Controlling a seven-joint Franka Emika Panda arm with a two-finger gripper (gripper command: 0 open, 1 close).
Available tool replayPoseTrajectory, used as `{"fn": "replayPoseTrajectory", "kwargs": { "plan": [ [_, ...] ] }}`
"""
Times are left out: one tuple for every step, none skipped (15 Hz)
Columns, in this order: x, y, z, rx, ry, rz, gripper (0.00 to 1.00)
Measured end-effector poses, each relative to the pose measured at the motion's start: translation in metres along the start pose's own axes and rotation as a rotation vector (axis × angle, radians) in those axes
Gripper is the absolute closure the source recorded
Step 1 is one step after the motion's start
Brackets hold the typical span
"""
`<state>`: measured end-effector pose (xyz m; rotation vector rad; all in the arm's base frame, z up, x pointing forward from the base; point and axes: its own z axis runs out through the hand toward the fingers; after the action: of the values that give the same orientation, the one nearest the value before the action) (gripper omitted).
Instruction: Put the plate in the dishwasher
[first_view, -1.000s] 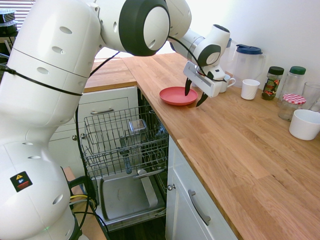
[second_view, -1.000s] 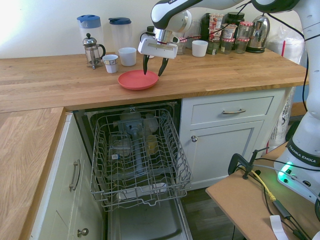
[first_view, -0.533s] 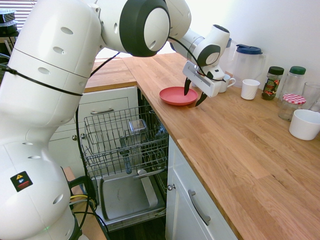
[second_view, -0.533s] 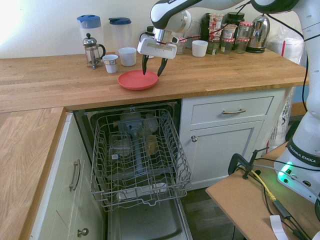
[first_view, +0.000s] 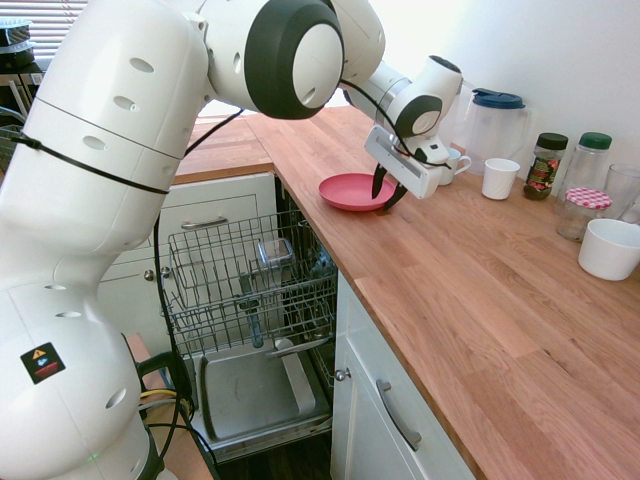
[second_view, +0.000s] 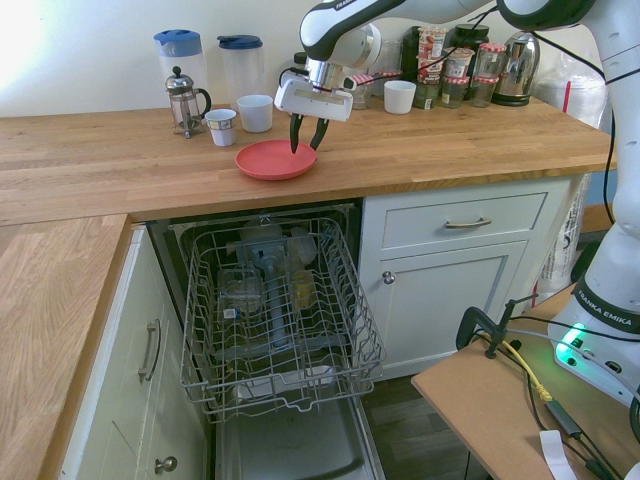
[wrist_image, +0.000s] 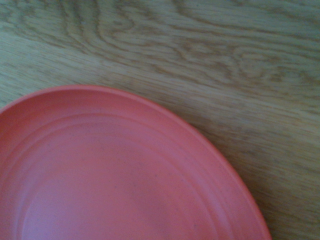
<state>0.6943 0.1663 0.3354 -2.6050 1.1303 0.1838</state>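
On the worktop (first_view: 480, 270), plate (first_view: 352, 190) flat, its far rim between the hand's (second_view: 305, 143) part-open, narrowed fingers.

The plate (wrist_image: 115, 175) runs off the wrist picture's edges, only part of its rim showing over softly blurred worktop (wrist_image: 225, 60) grain. In the first exterior view the gripper (first_view: 385, 190) masks the plate's far edge; whether its fingertips touch the rim cannot be told. The dishwasher (second_view: 275, 310) rack's contents are a tangle too small to name, its door panel cut off below
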Motion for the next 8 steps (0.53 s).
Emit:
{"fn": "replayPoseTrajectory", "kwargs": {
  "plan": [
    [0.0007, 0.0005, 0.0011, -0.001, -0.002, 0.0, 1.0],
    [0.001, 0.0007, 0.0019, -0.001, -0.003, 0.001, 1.0],
    [0.0011, 0.0008, 0.002, -0.001, -0.003, 0.001, 1.0],
    [0.0014, 0.001, 0.0025, -0.001, -0.004, 0.002, 1.0],
    [0.0019, 0.0013, 0.0029, -0.002, -0.004, 0.002, 1.0],
    [0.0023, 0.0016, 0.0032, -0.002, -0.005, 0.002, 1.0],
    [0.0027, 0.0016, 0.0028, 0.001, -0.007, 0.0, 1.0],
    [0.0033, 0.0014, 0.0017, 0.004, -0.009, -0.01, 1.0]
  ]
}}
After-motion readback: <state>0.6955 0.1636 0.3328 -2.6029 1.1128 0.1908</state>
